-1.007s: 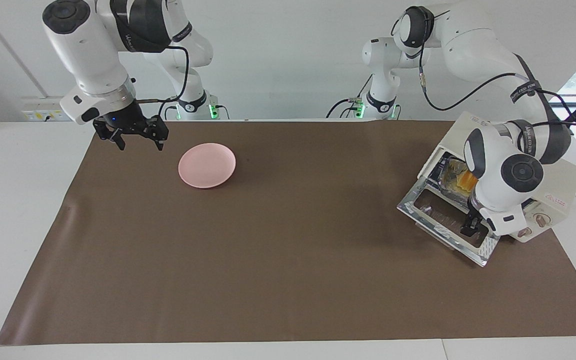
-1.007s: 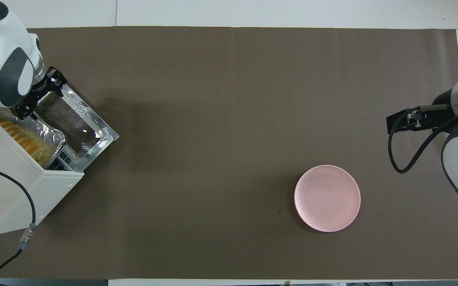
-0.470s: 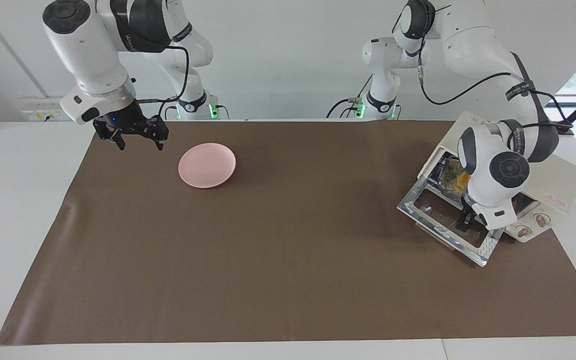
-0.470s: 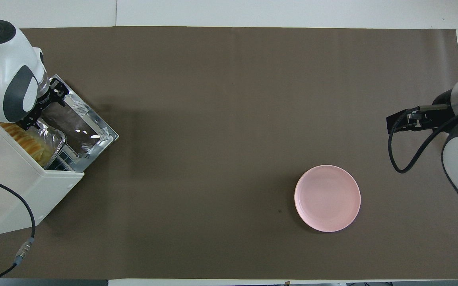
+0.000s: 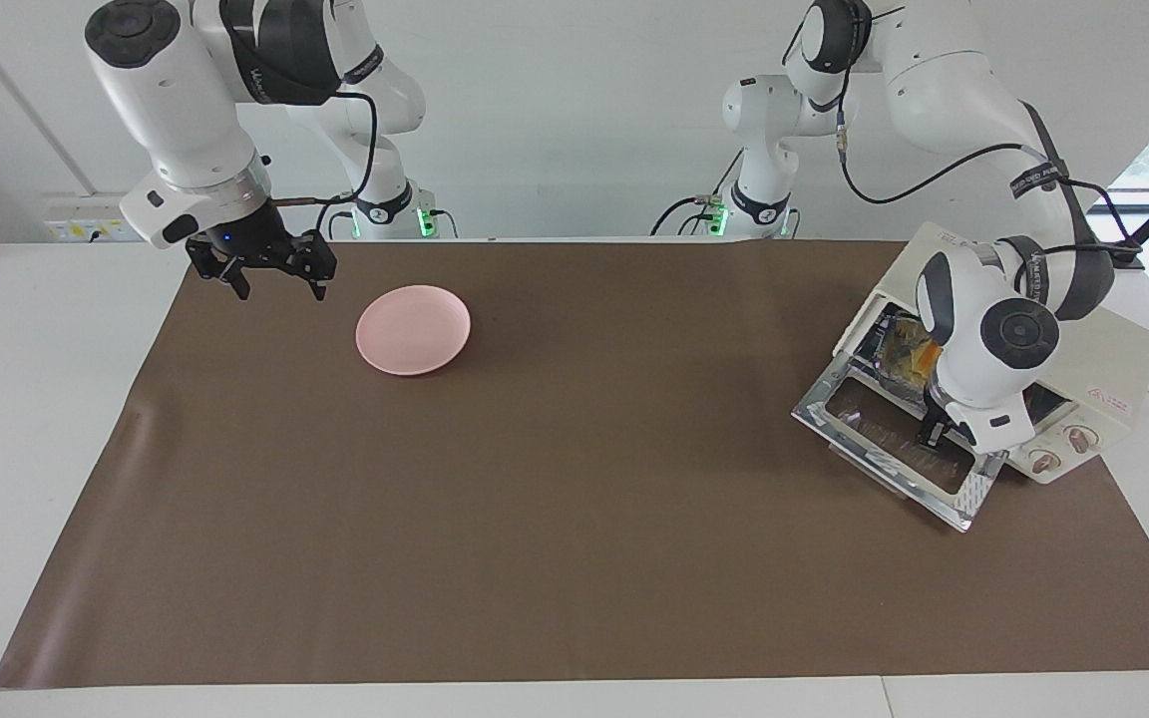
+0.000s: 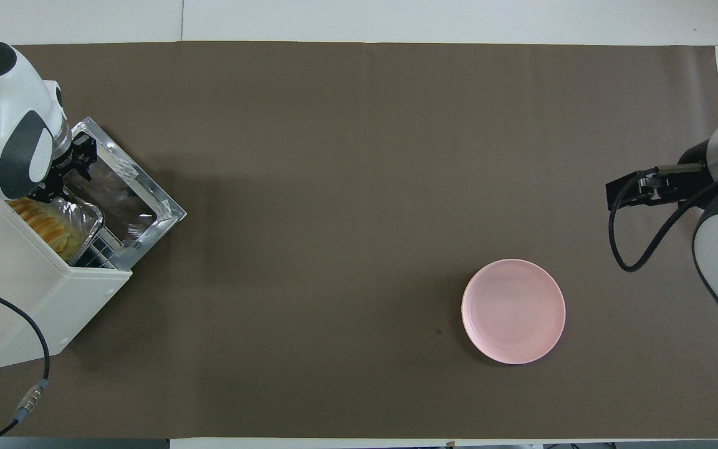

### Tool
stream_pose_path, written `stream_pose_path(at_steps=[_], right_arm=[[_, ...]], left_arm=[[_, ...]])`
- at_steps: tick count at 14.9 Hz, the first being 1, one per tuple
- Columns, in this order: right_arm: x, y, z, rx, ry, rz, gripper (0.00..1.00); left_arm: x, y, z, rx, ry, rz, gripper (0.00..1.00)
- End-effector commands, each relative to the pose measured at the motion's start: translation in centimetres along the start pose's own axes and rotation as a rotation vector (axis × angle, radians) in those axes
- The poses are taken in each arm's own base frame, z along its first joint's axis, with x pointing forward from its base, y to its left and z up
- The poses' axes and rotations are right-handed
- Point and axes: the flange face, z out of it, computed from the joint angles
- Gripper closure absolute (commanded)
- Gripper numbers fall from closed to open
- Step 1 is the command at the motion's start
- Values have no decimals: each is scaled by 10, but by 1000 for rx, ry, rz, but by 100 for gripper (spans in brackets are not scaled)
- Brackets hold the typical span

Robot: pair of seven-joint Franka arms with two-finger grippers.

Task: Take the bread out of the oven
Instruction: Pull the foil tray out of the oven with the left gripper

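The cream-white oven (image 5: pixel 1103 364) (image 6: pixel 22 293) stands at the left arm's end of the table with its glass door (image 5: pixel 884 439) (image 6: pixel 128 196) folded down flat. Inside, the golden bread (image 6: pixel 41 221) (image 5: pixel 919 354) lies in a silver foil tray (image 6: pixel 85 218) on the rack. My left gripper (image 5: pixel 934 431) (image 6: pixel 66 174) hangs low over the door's hinge edge, at the oven's mouth and beside one end of the tray; the wrist hides its tips. My right gripper (image 5: pixel 270 284) waits open and empty above the mat, beside the pink plate.
A round pink plate (image 5: pixel 413 329) (image 6: pixel 513 310) lies on the brown mat (image 5: pixel 574 519) toward the right arm's end. The oven's power cable (image 6: pixel 35 386) trails off toward the left arm's end of the table.
My left gripper has moved slightly down and across at the oven's mouth, close to the tray. The right arm has stayed still.
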Motion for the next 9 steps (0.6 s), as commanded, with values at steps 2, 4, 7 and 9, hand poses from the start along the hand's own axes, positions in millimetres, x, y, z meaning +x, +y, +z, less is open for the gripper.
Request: stream_pose_path(at_steps=[2,4,7,9], right_arm=[[-6,2,0,-20,-6,-13,0],[-6,2,0,-20,-6,-13,0],[-6,2,0,-20,-6,-13,0],[-6,2,0,-20,-6,-13,0]], left_arm=[[-2,-11,0,2,16,56,100],[-1,-9,-4,-5,23,71,100],[1,0,-22,-33,50,87,100],[-8,21,-43,-71,78,116,100]])
